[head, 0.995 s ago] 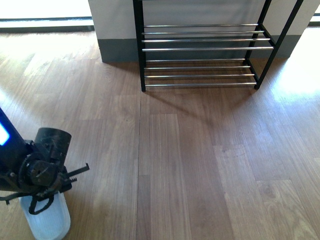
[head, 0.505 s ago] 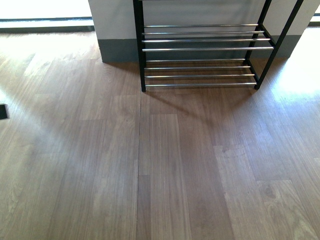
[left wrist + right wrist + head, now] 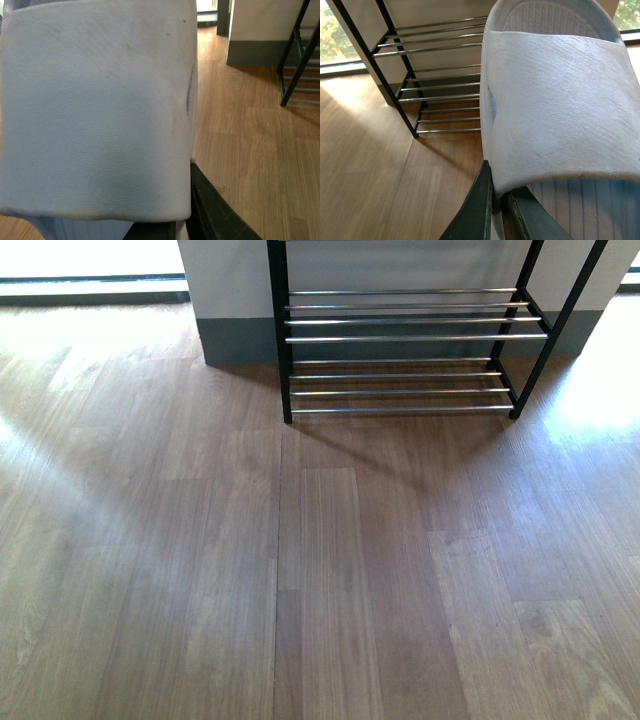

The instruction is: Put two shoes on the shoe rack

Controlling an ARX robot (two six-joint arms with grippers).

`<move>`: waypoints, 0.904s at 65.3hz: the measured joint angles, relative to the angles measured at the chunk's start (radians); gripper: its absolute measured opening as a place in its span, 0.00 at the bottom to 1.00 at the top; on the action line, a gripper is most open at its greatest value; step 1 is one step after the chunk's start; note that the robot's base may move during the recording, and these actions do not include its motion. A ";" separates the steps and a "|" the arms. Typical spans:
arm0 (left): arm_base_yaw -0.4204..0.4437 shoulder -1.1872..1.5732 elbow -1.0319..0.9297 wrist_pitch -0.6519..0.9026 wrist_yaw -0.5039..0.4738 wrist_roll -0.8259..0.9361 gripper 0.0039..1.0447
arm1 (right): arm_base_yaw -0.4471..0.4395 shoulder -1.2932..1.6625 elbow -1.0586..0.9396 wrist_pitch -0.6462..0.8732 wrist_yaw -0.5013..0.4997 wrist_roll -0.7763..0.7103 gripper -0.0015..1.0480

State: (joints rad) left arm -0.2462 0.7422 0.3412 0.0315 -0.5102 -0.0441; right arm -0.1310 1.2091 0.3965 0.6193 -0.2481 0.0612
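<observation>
The shoe rack (image 3: 400, 340), black frame with chrome bars, stands against the far wall in the front view; its tiers hold nothing. Neither arm shows in the front view. In the left wrist view a pale blue slide (image 3: 95, 110) fills most of the picture, and my left gripper (image 3: 182, 220) is shut on the edge of its strap. In the right wrist view my right gripper (image 3: 496, 210) is shut on the strap edge of a second pale blue slide (image 3: 560, 110), held above the floor, with the rack (image 3: 430, 75) beyond it. No grey sneakers are in view.
Brown wood plank floor (image 3: 320, 570) stretches from me to the rack. A white wall with a grey base (image 3: 235, 335) stands behind the rack. Bright window light falls at the far left and right. The rack's edge (image 3: 300, 60) shows in the left wrist view.
One second ago my left arm with the pale blue slide showed at the lower left of the front view. It has since moved out of that view to the left.
</observation>
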 joint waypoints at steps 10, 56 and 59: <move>0.000 -0.001 0.000 0.000 -0.003 0.002 0.01 | 0.000 0.000 0.000 0.000 0.001 0.000 0.02; 0.000 -0.001 0.000 0.000 -0.003 0.003 0.01 | 0.000 0.000 0.000 0.000 0.000 0.000 0.02; 0.000 -0.001 0.000 0.000 -0.003 0.003 0.01 | 0.000 0.000 0.000 0.000 0.001 0.000 0.02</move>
State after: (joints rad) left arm -0.2459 0.7410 0.3412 0.0315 -0.5129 -0.0410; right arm -0.1310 1.2091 0.3965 0.6193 -0.2474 0.0612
